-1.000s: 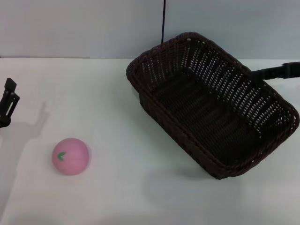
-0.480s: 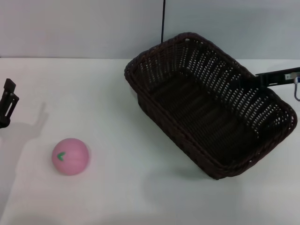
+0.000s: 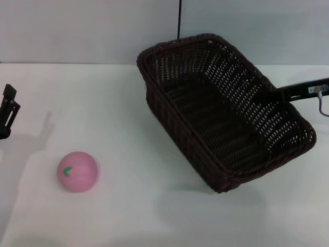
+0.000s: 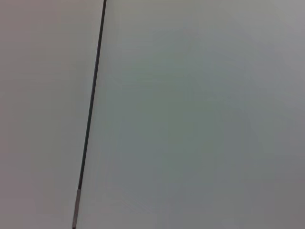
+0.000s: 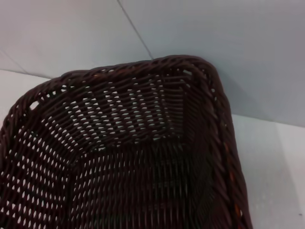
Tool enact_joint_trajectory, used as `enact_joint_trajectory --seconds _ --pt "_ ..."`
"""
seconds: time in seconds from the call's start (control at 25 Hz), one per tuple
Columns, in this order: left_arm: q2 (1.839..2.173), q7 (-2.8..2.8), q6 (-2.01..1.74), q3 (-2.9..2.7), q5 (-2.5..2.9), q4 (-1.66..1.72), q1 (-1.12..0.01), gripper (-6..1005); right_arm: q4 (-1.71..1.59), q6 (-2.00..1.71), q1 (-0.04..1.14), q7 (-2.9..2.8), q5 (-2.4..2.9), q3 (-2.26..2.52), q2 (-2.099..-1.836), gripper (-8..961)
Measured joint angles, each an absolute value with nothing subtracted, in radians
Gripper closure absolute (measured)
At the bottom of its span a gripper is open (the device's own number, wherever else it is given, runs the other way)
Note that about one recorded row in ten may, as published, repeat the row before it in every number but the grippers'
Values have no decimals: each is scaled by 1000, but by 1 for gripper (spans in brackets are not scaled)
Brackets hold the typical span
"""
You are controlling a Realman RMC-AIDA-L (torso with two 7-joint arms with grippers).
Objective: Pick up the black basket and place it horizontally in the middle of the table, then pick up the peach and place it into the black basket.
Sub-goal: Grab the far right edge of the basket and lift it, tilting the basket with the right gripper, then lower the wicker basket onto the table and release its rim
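Observation:
The black basket (image 3: 216,108) stands on the right half of the white table (image 3: 128,103), its shadow on the tabletop in front of it. My right gripper (image 3: 271,96) reaches in from the right edge and is closing on the basket's long right wall. The right wrist view looks down into the basket (image 5: 128,157) from close by. The peach (image 3: 77,171) lies on the table at the front left, its green leaf mark facing me. My left gripper (image 3: 7,112) is parked at the far left edge, well away from the peach.
A pale grey wall (image 3: 92,31) runs behind the table, with a thin black cable (image 3: 179,20) hanging down it; the cable also shows in the left wrist view (image 4: 93,105). Bare tabletop lies between the peach and the basket.
The basket has moved a little to the left with my right gripper, and its near right end has swung inward. The peach and the left arm have not moved.

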State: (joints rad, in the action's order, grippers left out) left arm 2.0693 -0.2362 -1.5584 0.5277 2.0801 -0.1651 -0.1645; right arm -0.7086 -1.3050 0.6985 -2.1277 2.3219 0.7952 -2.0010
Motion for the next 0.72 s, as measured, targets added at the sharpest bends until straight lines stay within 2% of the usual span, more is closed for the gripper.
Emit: enact_joint_trajectory --seconds 0.2,0.48,0.72 --pt "2069 -236 -1559 528 2080 -167 -164 252 -770 -1324 686 -2122 2323 811 -2003 771" --pt "2069 -236 -1569 528 2080 -167 -163 258 -961 -1426 646 -2065 2324 890 -2005 785" --pt "2069 -236 -1576 528 2080 -167 -155 262 -1027 -1524 652 -1776 2321 892 -2001 774"
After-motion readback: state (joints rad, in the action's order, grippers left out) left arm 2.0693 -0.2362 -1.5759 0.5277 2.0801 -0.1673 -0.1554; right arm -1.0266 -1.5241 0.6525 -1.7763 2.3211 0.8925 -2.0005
